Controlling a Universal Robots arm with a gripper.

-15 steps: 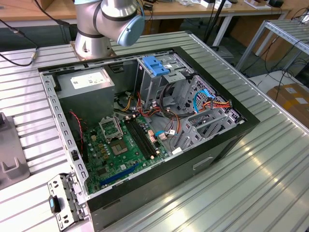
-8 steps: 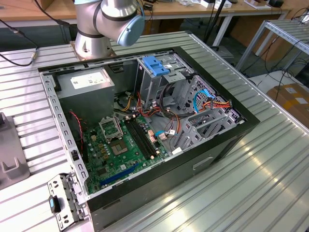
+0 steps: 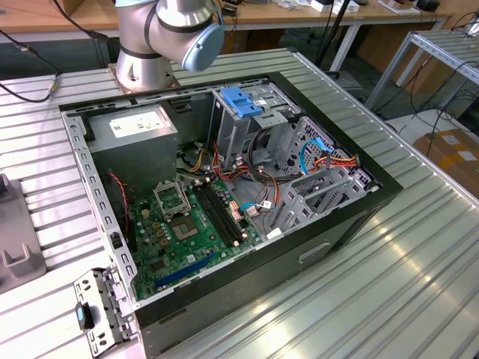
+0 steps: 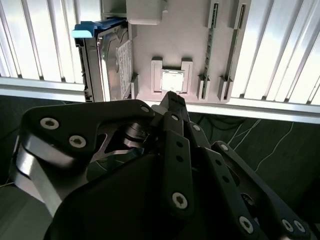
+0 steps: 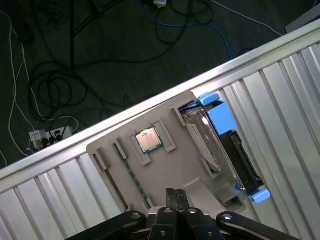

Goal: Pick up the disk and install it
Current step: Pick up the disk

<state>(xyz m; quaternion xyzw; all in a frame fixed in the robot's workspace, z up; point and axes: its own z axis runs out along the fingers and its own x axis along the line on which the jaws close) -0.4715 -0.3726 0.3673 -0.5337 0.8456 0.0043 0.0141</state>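
The disk (image 5: 226, 150) is a dark hard drive in a bright blue carrier. It stands on edge in a slot at one side of a grey holder plate (image 5: 165, 167) on the ribbed metal table. In the second wrist view the disk (image 4: 107, 55) shows its blue handle and metal face. My gripper (image 5: 175, 192) hovers above the plate, a short way from the disk, fingers pressed together and holding nothing. In the second wrist view the gripper (image 4: 172, 97) points at the plate's middle, beside the disk.
A processor chip (image 5: 148, 140) and a memory stick (image 5: 131, 175) also sit in the holder plate (image 4: 185, 40). The open computer case (image 3: 378, 198) lies on the table with its motherboard (image 3: 187, 224), grey power supply (image 3: 138, 127) and light-blue latch (image 3: 243, 101). Cables lie on the floor past the table edge.
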